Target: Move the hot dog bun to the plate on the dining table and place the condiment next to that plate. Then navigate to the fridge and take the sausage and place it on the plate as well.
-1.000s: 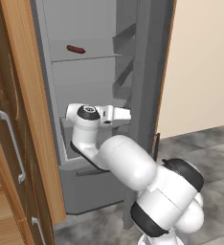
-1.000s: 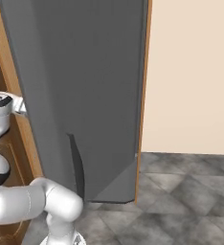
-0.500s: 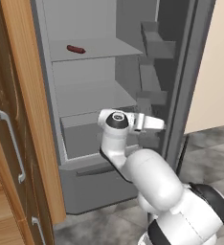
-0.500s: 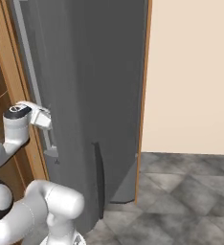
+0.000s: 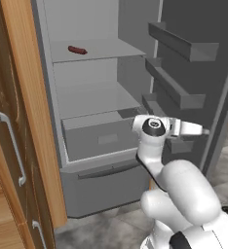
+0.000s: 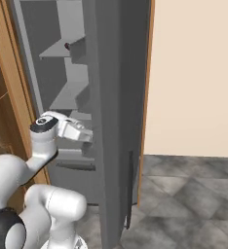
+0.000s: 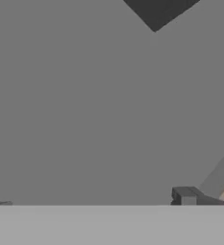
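You are looking into the fridge (image 5: 111, 97) with its door swung wide to the right. The sausage (image 5: 77, 49) is lying on the upper shelf (image 5: 101, 48), far left, well above the arm. The gripper (image 5: 201, 130) is reaching right toward the door bins (image 5: 177, 90), its jaws spread wide and holding nothing.

Setting: rendered domestic kitchen. Evidence: tall grey steel fridge (image 5: 101, 126) standing open, with inner shelves, a drawer and door bins (image 5: 177, 90); a sausage (image 5: 77, 49) on an upper shelf, well above and left of the pincer (image 5: 203, 131). Wooden cabinets (image 5: 11, 160) with metal handles flank the fridge beyond its far side from the pincer; grey stone-tile floor (image 6: 189, 194) below, plain cream wall (image 6: 194, 73).
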Controlling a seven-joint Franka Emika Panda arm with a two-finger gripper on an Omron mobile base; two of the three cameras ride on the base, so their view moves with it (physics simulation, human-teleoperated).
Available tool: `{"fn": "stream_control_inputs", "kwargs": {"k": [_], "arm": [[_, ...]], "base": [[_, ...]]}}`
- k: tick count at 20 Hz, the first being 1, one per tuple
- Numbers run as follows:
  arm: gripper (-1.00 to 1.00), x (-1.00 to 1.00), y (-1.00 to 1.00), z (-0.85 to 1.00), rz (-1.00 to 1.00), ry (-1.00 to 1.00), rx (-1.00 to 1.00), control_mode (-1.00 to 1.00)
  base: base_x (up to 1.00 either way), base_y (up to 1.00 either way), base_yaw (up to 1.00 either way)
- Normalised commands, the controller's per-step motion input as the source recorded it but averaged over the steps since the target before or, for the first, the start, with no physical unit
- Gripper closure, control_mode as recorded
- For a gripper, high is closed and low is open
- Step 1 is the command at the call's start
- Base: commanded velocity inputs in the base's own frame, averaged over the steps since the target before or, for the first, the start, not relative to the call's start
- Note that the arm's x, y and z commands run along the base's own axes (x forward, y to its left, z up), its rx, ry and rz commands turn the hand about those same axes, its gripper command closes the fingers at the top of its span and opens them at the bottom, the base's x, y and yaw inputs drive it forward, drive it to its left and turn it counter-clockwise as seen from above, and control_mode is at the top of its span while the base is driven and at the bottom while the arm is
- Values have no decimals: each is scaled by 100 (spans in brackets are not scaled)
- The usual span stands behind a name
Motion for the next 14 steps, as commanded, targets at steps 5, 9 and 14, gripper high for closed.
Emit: {"fn": "stream_control_inputs", "kwargs": {"k": [5, 9, 14], "arm": [[-100, 14, -100, 22, 9, -10, 2, -100], [-100, 6, -100, 22, 26, -27, 13, -100], [-100, -39, -55, 23, 26, -31, 7, -100]], "base": [[0, 0, 0], [0, 0, 0], [0, 0, 0]]}}
